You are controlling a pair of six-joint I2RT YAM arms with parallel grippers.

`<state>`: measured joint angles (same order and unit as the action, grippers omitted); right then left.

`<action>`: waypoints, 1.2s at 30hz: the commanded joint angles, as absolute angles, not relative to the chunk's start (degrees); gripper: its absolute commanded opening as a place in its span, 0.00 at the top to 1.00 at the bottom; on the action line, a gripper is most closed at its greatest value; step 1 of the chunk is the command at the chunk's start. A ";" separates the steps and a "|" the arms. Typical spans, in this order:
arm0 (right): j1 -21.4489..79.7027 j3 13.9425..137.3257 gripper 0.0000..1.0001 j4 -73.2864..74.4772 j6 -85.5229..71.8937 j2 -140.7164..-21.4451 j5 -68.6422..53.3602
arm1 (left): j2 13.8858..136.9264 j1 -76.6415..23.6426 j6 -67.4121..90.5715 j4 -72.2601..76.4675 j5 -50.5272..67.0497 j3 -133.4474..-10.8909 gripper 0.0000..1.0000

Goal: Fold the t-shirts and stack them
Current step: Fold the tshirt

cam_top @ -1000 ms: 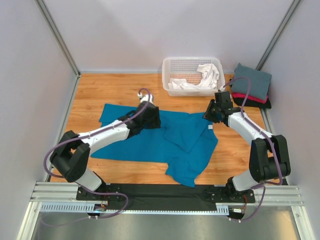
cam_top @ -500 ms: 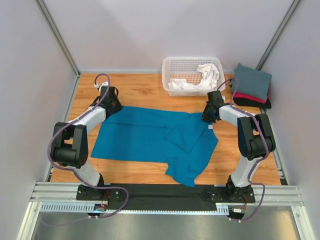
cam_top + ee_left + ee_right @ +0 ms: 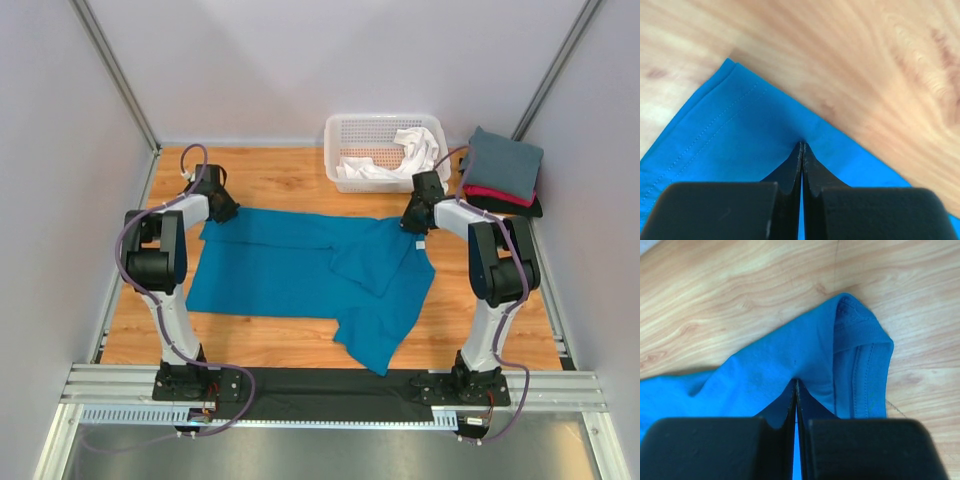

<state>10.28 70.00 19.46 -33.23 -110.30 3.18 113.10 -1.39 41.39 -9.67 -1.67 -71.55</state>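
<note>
**Both far corners of the teal shirt pinched**

Position. The teal shirt (image 3: 290, 270) lies spread on the wooden table (image 3: 260, 180) in front of the white basket (image 3: 383, 184). It runs from well left of the basket to just below its right end, and its near-right part is doubled over and rumpled. My left gripper (image 3: 222, 208) sits at the shirt's far corner, well left of the basket. Its jaws are fully closed on a pinch of the edge, and the wrist view shows cloth puckering into the fingertips (image 3: 790, 172). A white shirt (image 3: 415, 150) lies crumpled inside the basket. My right gripper (image 3: 412, 222) is just in front of the basket's right end, likewise clamped tight on a fold beside a stitched hem. Just right of the basket sits the folded stack (image 3: 503, 165), with grey on top and red-pink and black beneath.

Handling. The shirt should be light and limp, with no stiffness. I expect it to sag between my two grips and drag on the wood. A thin pinch could slip, so the stitched hems, where the cloth is doubled, are the best hold. Both grips should stay level so the far edge stays taut.

Change. A second ago my left gripper was over the shirt's middle, closer to the basket; it has since gone out left to the corner and clamped. The right one has moved in toward the basket and clamped too. The far edge now looks straighter.
</note>
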 commanded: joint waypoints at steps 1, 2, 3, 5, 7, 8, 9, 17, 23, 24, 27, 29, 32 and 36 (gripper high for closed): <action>9.14 72.76 1.00 21.53 -33.57 -113.37 6.24 | 116.62 -0.62 44.46 -13.18 1.05 -75.05 1.00; 8.97 73.56 1.00 22.06 -33.14 -114.34 6.59 | 117.15 -0.44 44.91 -13.18 1.49 -75.75 1.00; 8.79 74.43 0.99 22.50 -33.05 -114.87 6.85 | 117.94 -0.35 45.17 -13.18 1.67 -76.63 1.00; 8.35 76.89 1.00 23.72 -32.87 -116.45 7.64 | 118.56 -0.35 46.23 -14.50 3.07 -78.21 1.00; 8.17 77.87 1.00 23.91 -32.61 -117.15 8.00 | 118.48 0.96 46.06 -15.11 2.64 -79.01 1.00; 8.09 79.00 0.99 23.73 -32.52 -117.77 8.17 | 118.82 0.97 45.36 -15.64 1.07 -79.71 1.00; 7.91 79.62 1.00 23.73 -32.43 -118.12 8.17 | 119.26 1.14 44.66 -16.78 0.97 -81.46 1.00; 7.65 82.88 1.00 25.22 -29.36 -113.32 3.35 | 111.13 1.14 39.82 -10.20 5.81 -77.62 1.00; 7.73 79.55 0.77 26.19 -29.35 -99.09 0.88 | 93.39 1.14 34.02 -13.09 3.42 -73.75 0.61; 7.65 78.58 0.71 26.28 -29.36 -97.14 0.88 | 90.73 1.14 34.19 -13.18 3.43 -71.74 0.44; 7.56 74.63 0.51 27.86 -30.32 -89.14 0.79 | 80.18 1.23 34.80 -14.76 2.99 -67.07 0.32; 7.65 70.95 0.35 30.57 -30.93 -82.75 2.53 | 71.78 1.14 36.47 -16.78 1.15 -62.43 0.31; 7.65 63.84 0.10 33.73 -32.69 -72.82 4.12 | 59.82 1.23 40.93 -21.08 -2.35 -54.71 0.29; 7.56 52.41 0.00 36.47 -37.86 -59.53 3.26 | 45.64 1.32 47.45 -29.94 -7.02 -44.76 0.29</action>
<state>7.79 59.11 30.74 -33.30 -65.76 2.98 51.44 0.91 41.15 -18.94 -1.98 -50.96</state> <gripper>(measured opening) 0.997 0.710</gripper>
